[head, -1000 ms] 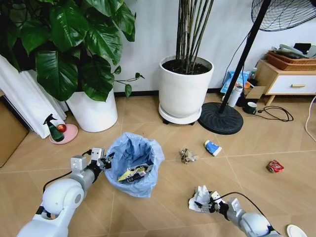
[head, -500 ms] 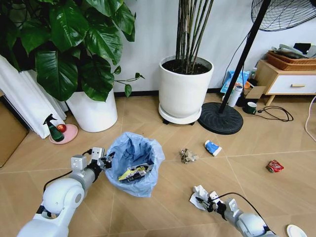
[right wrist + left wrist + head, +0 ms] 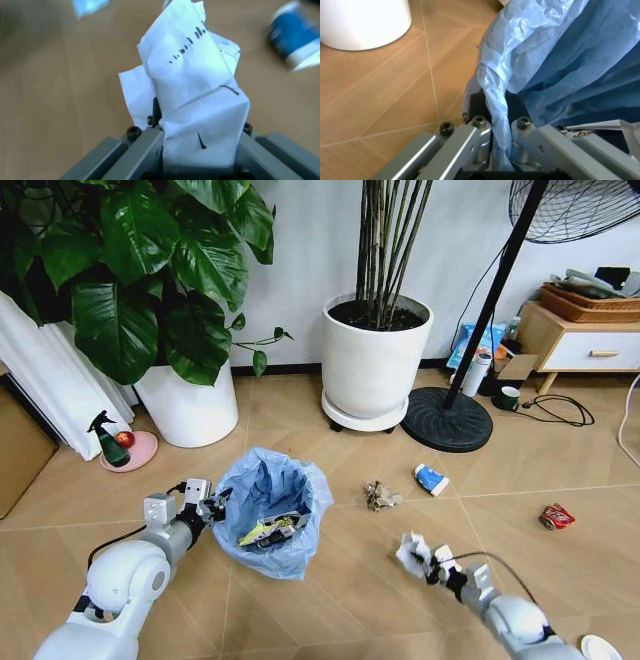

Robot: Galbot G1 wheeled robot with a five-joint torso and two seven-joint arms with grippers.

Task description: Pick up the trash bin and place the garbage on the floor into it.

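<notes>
While the left gripper [image 3: 212,507] pinches the trash bin [image 3: 268,510] liner rim, right gripper [image 3: 432,564] clamping white paper wad [image 3: 413,550], right of the bin, above the floor [image 3: 350,600]

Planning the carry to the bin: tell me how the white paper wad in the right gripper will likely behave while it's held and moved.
The white paper wad is creased and crumpled, so it probably squashes rather than resists the right gripper. It stands up above the jaws unsupported, so it looks light, and its loose flaps may flutter or sag. Pinched at its lower end, it seems unlikely to slip out.

Tan herringbone wood-look floor [image 3: 300,610] meets a plain white wall [image 3: 310,270]; a low pale wooden cabinet [image 3: 580,345] stands at right.
</notes>
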